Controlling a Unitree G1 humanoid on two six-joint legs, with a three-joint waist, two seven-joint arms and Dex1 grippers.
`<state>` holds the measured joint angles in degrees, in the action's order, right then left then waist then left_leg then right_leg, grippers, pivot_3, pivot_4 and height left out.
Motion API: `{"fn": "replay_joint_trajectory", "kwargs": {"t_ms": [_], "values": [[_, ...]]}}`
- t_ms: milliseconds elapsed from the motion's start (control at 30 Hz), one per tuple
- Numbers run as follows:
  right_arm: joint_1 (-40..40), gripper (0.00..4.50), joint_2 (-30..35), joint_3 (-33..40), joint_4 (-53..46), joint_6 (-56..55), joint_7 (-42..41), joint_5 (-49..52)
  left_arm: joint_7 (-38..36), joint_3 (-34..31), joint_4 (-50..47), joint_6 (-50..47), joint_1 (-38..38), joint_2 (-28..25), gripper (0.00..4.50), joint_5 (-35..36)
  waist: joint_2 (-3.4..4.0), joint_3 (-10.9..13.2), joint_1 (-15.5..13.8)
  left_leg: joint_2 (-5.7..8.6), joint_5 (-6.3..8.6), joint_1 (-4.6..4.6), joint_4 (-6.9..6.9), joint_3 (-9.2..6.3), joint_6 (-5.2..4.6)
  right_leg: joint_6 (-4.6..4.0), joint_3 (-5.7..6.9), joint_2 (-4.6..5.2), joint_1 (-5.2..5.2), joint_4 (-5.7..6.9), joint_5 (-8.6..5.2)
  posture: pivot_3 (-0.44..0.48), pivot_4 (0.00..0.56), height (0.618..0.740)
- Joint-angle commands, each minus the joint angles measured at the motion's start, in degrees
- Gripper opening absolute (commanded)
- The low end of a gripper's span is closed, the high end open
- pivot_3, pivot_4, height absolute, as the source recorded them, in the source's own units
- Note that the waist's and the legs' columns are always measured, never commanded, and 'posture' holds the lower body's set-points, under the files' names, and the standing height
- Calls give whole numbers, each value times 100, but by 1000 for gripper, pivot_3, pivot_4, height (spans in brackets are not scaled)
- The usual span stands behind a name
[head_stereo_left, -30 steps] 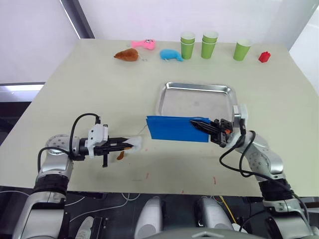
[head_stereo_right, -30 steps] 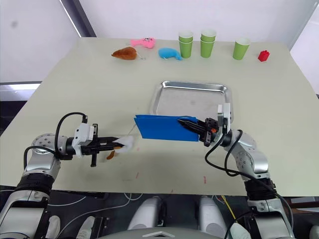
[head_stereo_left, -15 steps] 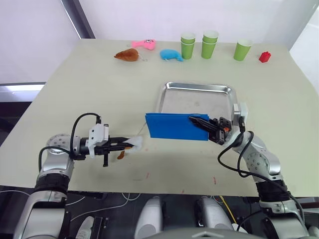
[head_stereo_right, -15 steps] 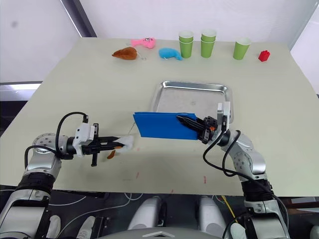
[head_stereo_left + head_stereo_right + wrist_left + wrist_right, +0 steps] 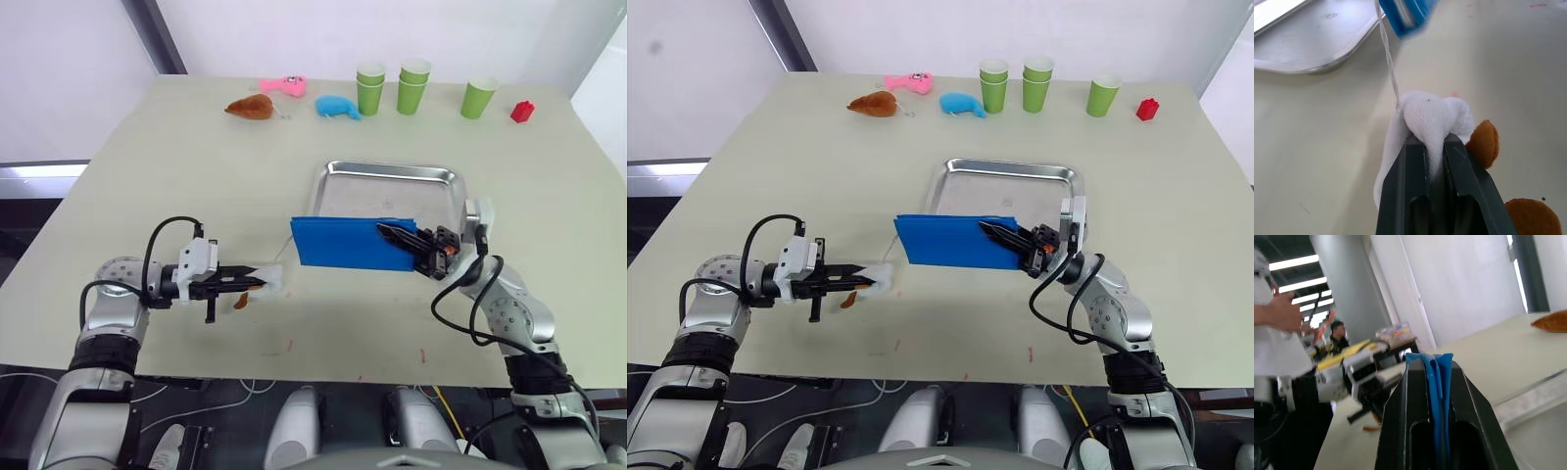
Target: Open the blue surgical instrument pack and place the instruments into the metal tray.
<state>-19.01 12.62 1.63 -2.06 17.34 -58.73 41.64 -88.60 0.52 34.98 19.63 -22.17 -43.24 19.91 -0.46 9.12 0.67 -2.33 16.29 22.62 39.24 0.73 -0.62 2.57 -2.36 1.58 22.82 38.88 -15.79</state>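
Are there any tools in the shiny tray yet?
No, the metal tray looks bare inside; the blue pack is held closed in the right hand.

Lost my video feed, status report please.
Right gripper shut on blue pack, held at metal tray edge. Left gripper shut on white plush. Pack unopened.

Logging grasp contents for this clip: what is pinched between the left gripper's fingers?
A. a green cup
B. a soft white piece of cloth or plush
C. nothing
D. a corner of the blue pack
B: in the left wrist view the fingers of the left gripper close on a soft white wad.
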Motion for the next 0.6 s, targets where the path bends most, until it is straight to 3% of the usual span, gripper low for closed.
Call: {"fn": "replay_joint_trajectory", "kwargs": {"t_ms": [33, 400, 600], "values": [[-332, 0, -294, 575, -555, -196, 296, 713, -85, 216, 142, -66, 313, -33, 22, -359, 3, 1, 8, 0, 0, 0, 0, 0, 0, 0, -2, 0, 1, 1, 0, 0, 150, 740], [-184, 0, -250, 414, -693, -75, 201, 534, -18, 179, 116, -128, 342, -91, 22, -394, 5, 2, 2, 3, 0, 3, -1, 1, 0, 1, 2, 7, 2, -2, 0, 0, 150, 740], [127, 0, 91, -92, -472, -588, -401, -297, -74, 164, 409, -14, 198, -242, 22, -476, 9, 0, 36, -1, 0, -7, -2, 5, 0, 1, -4, 0, 1, 3, -1, 0, 150, 740]]}}
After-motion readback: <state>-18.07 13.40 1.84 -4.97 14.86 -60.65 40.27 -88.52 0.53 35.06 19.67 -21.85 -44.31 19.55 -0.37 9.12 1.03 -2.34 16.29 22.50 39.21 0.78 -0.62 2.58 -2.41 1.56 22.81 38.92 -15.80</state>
